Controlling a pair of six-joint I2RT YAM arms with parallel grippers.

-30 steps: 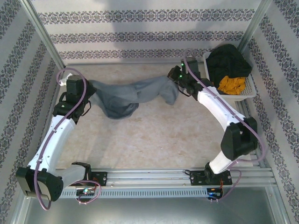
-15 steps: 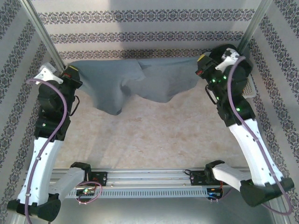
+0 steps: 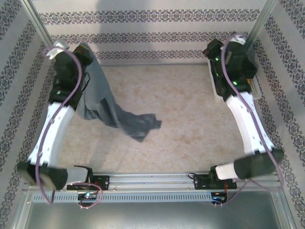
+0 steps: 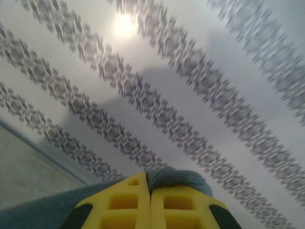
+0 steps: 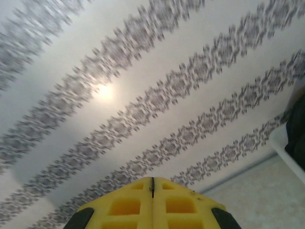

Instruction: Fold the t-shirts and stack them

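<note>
1. The slate blue-grey t-shirt (image 3: 102, 102) hangs at the left, its lower end crumpled on the table (image 3: 186, 109).
2. My left claw (image 4: 150, 183), raised high, is clenched on a fold of it.
3. My right claw (image 5: 152, 180) is clenched on nothing, up above the white basket (image 3: 215, 90).

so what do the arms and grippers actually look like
The left arm and right arm are both white-shelled with chunky black joints, and each has a purple cable looping alongside. Small green lights glow on the right arm. The left gripper and right gripper have blocky yellow fingers with square recesses moulded in.
</note>
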